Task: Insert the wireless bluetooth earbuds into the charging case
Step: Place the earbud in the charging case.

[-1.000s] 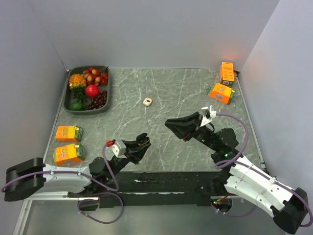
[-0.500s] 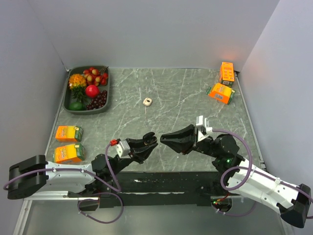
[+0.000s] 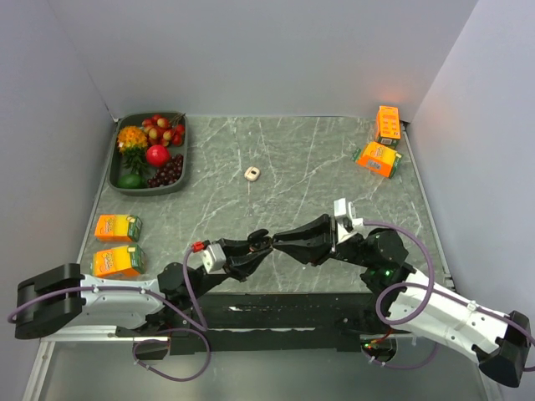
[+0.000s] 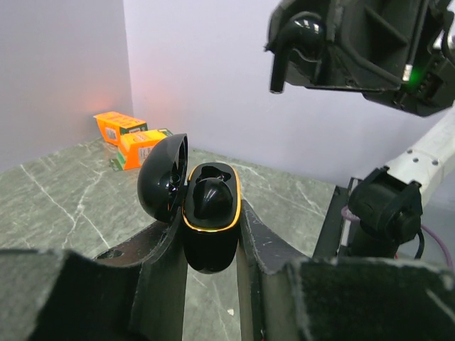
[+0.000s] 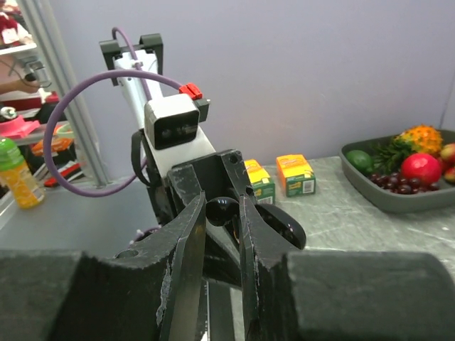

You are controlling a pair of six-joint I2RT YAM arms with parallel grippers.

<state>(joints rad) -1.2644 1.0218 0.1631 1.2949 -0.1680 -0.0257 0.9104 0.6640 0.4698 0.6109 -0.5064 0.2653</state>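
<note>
Black gloss on black gloss makes this fiddly to judge. My left claw (image 4: 211, 245) is clamped on the charging case (image 4: 211, 227), low centre in the left wrist view. It holds the case upright above the tabletop (image 3: 318, 159), with the lid (image 4: 162, 177) swung open to the left and the gold-rimmed mouth facing the camera. A rounded dark shape sits in the well; I cannot tell whether that is a seated bud or just moulding.

My right claw (image 5: 222, 213) is drawn narrow. At the upper right of the left wrist view, a shiny curved piece at its tip looks to me like an earbud (image 4: 288, 39), above and to the right of the case and not touching it. In the top view the two claws meet nearly tip to tip at lower centre.

To do this well, I would hold the left arm rigid as a fixture. I would bring the right one down along the well's axis, not across the rim. The right fingers must clear the lid, since a nudge could fold it shut. I would let go only once the bud rests in its socket; dropped from above, it may bounce out.
</note>
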